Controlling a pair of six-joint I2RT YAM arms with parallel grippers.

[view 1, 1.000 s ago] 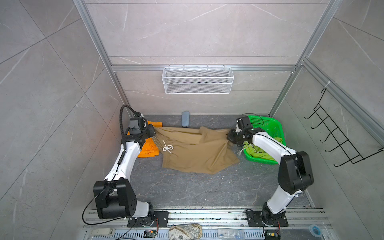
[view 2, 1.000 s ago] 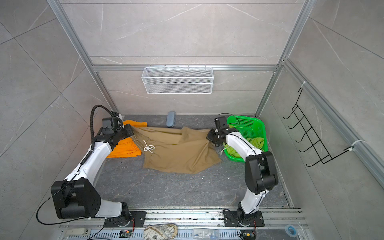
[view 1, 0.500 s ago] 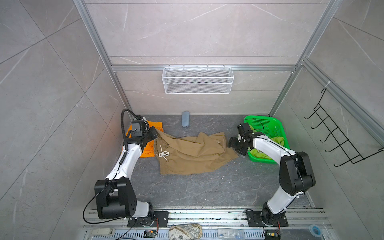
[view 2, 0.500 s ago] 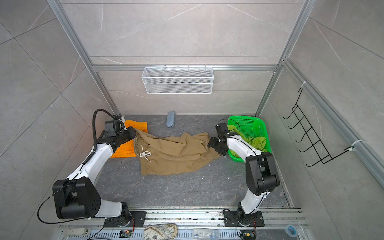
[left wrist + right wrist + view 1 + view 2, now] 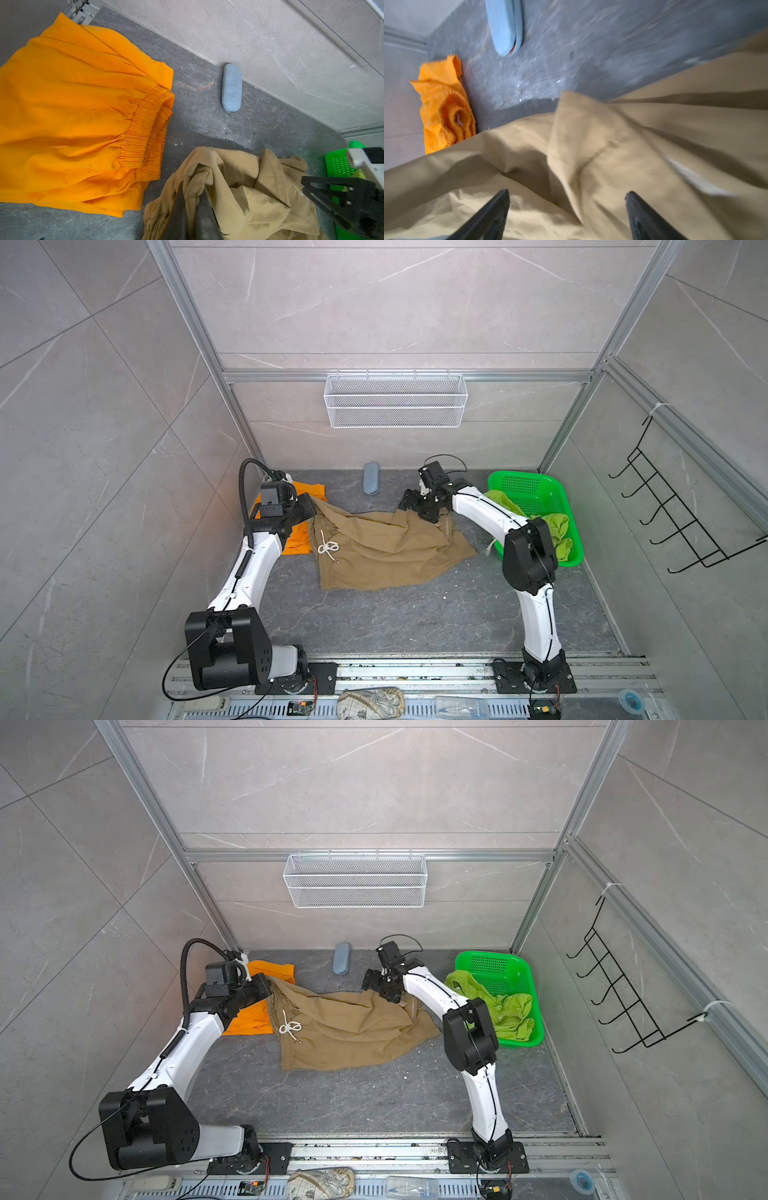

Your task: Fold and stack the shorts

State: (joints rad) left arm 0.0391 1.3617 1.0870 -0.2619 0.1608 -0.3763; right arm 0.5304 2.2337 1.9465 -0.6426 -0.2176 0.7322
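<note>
Beside the orange shorts [image 5: 72,108], left tool [image 5: 193,187] clamped on khaki shorts [image 5: 382,547]; right tool [image 5: 568,192] apart over them.

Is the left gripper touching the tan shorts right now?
Touching. The left wrist view shows the left gripper with its jaws shut on a bunched fold of the tan shorts; the cloth sits pinched between them.

Dark grey stone surface [image 5: 374,622]: green perforated basket [image 5: 521,489] at far right. Blue-grey oblong case [image 5: 370,483] lies at far centre, against the back wall. White wire basket [image 5: 395,406] mounted on back wall. Black hook rack [image 5: 675,512] on right wall.
</note>
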